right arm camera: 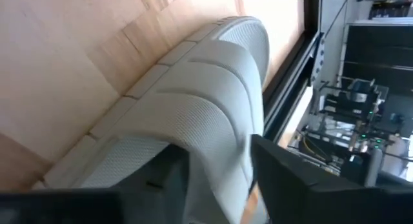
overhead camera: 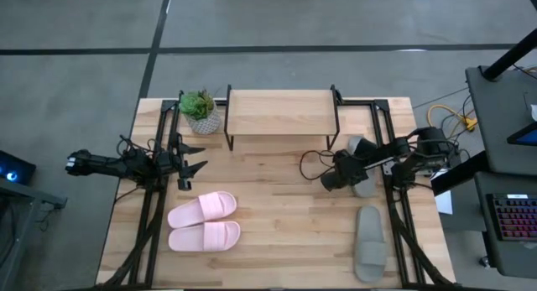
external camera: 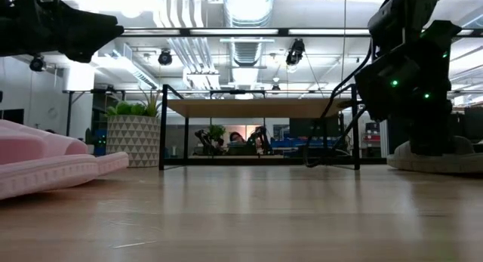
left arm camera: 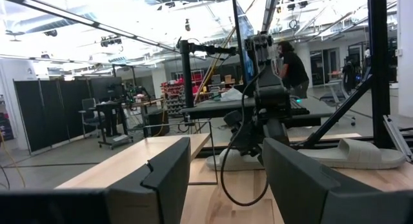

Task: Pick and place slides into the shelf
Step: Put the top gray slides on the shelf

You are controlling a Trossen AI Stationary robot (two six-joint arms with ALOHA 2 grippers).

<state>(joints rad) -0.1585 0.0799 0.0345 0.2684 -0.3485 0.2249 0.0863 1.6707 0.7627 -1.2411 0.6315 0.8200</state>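
No slide has been put in the shelf (overhead camera: 280, 112) yet, so all four are left. The pink pair (overhead camera: 204, 223) lies at the lower left of the counter (overhead camera: 277, 207). One grey slide (overhead camera: 370, 243) lies at the lower right. The other grey slide (right arm camera: 193, 114) is straddled by the closing right claw (right arm camera: 216, 162), not yet gripped. The left claw (overhead camera: 191, 167) is held released at the left.

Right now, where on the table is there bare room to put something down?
The widest bare patch is the wood between the pink slides and the grey slide. The shelf top is bare too. It is crowded near the right edge, where the right end effector sits at the other grey slide, and around the plant and left end effector.
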